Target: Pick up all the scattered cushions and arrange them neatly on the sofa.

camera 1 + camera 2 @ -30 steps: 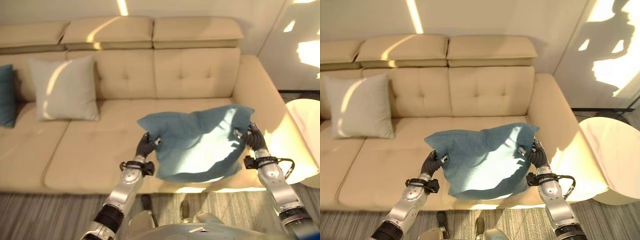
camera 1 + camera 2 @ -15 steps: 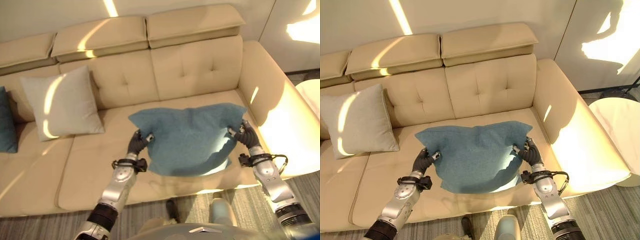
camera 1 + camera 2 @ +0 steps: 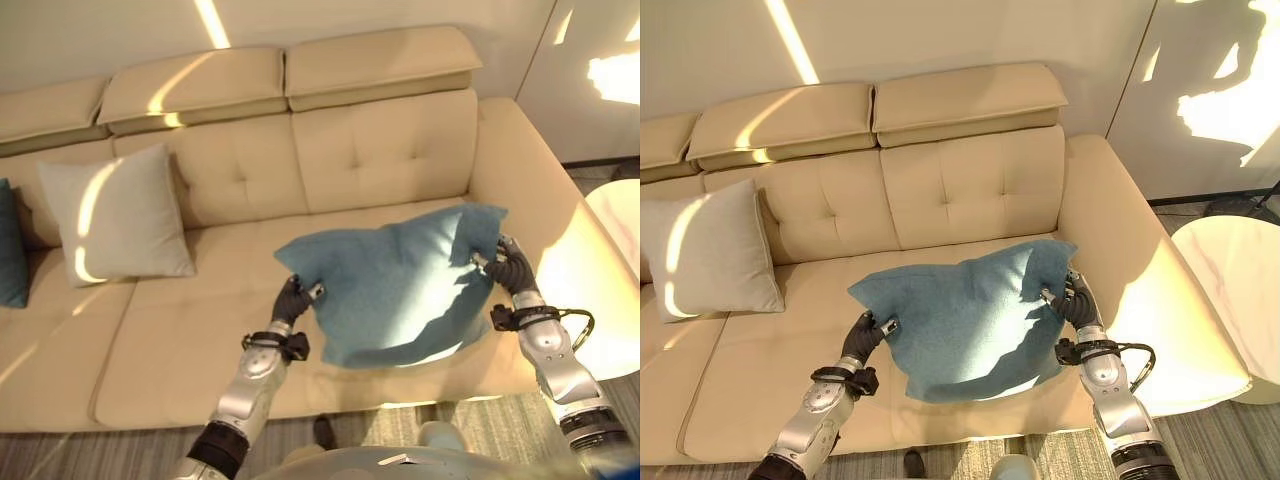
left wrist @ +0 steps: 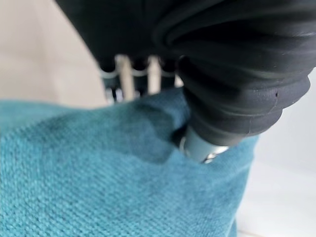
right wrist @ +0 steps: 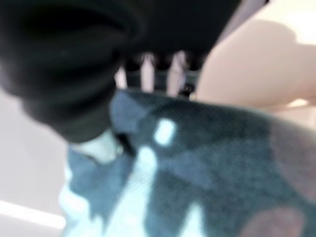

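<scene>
both hands grip one item: the left hand (image 3: 293,300) pinches the left corner of a square teal woven-fabric cushion (image 3: 395,280), and the right hand (image 3: 508,268) is closed on its upper right corner; in the left wrist view the thumb presses into the teal cloth with the silver fingers (image 4: 123,79) curled behind its edge; the right wrist view shows the same hold, fingers (image 5: 148,71) over the cushion's edge; the teal cushion is held between the two hands, tilted with the right corner higher, above the right-hand seat of a cream leather sofa with tufted backrests (image 3: 250,160); whether its lower edge touches the seat cannot be determined.

other items: a pale grey square fabric cushion (image 3: 115,215) stands upright against the backrest on the left seat, well apart from the held cushion; a dark teal cushion (image 3: 10,245) shows in part at the far left, just beside the grey one; a round white side table (image 3: 1235,290) stands beside the sofa's right armrest; a grey striped carpet (image 3: 1220,440) lies in front of the sofa.
</scene>
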{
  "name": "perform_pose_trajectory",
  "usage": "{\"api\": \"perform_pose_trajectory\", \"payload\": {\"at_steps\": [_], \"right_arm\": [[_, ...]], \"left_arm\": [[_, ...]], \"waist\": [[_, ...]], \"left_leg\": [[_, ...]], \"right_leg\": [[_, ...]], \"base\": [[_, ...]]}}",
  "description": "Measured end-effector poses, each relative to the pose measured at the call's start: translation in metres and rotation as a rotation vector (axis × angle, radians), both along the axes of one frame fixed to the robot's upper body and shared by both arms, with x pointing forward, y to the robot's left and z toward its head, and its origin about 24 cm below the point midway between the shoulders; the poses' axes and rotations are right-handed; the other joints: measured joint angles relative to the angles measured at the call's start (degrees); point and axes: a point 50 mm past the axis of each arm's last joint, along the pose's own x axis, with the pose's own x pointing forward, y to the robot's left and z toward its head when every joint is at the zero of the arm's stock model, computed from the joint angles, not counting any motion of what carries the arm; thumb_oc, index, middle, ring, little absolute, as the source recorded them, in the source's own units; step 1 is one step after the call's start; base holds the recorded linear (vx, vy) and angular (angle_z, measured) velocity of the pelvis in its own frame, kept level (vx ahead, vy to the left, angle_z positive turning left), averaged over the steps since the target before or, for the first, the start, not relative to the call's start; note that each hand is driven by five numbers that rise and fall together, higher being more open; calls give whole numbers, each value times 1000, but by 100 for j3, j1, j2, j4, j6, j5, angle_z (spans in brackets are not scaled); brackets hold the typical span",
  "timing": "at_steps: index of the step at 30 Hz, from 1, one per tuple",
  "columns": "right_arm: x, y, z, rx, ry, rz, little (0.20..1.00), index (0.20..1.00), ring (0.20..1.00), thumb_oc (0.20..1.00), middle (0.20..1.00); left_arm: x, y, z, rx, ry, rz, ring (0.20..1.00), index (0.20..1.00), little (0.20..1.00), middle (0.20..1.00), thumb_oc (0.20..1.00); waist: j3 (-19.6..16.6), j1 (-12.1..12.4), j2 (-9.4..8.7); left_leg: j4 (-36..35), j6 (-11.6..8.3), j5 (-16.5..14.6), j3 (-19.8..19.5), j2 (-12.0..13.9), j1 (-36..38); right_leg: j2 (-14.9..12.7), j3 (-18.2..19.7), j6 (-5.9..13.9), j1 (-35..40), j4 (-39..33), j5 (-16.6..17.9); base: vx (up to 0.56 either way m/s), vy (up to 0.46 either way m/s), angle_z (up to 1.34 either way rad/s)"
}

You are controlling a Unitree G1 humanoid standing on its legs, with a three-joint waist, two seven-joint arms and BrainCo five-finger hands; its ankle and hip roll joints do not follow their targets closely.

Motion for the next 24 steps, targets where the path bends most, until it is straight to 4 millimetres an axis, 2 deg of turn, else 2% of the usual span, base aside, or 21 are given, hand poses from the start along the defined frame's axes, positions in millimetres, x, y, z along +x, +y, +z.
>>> {"api": "perform_pose_trajectory", "payload": {"at_steps": [4,8,14,18,19,23,24], "right_arm": [[16,4,19,-13,-72,4,200,200,200,200,200],[41,22,47,13,-182,33,200,200,200,200,200],[86,40,108,20,-363,30,200,200,200,200,200],[100,43,132,-1,-415,18,200,200,200,200,200],[106,44,146,-9,-444,17,200,200,200,200,200],[116,44,162,26,-468,-17,200,200,200,200,200],[124,44,168,16,-455,-32,200,200,200,200,200]], "left_arm": [[27,-6,25,-25,-89,36,200,200,200,200,200],[52,-9,55,-44,-178,83,200,200,200,200,200],[94,-6,111,-1,-347,142,200,200,200,200,200],[109,1,136,45,-421,169,200,200,200,200,200],[117,4,153,58,-471,187,200,200,200,200,200],[135,3,183,95,-535,214,200,200,200,200,200],[144,5,196,144,-558,218,200,200,200,200,200]], "waist": [[1,3,-10],[-7,-23,-41],[16,4,-58],[52,27,-52],[50,36,-48],[50,58,-47],[50,76,-47]], "left_leg": [[-18,-72,-38,-5,-35,-50],[-6,-66,97,0,-105,-455],[-4,-23,279,15,-148,-1147],[-2,-22,323,3,-133,-1405],[-4,-38,361,-5,-133,-1619],[-3,-50,424,-20,-137,-1977],[-2,-53,430,-20,-145,-2079]], "right_leg": [[-47,0,37,-47,2,46],[-102,42,30,-484,4,207],[-120,120,28,-1200,4,406],[-103,122,19,-1462,3,430],[-104,122,28,-1670,3,474],[-97,109,-3,-2006,5,536],[-95,107,-42,-2116,5,568]], "base": [[-30,-39,1],[-83,-22,-5],[-68,-16,-2],[-55,-22,-1],[-59,-16,0],[-32,-2,3],[-52,17,1]]}}
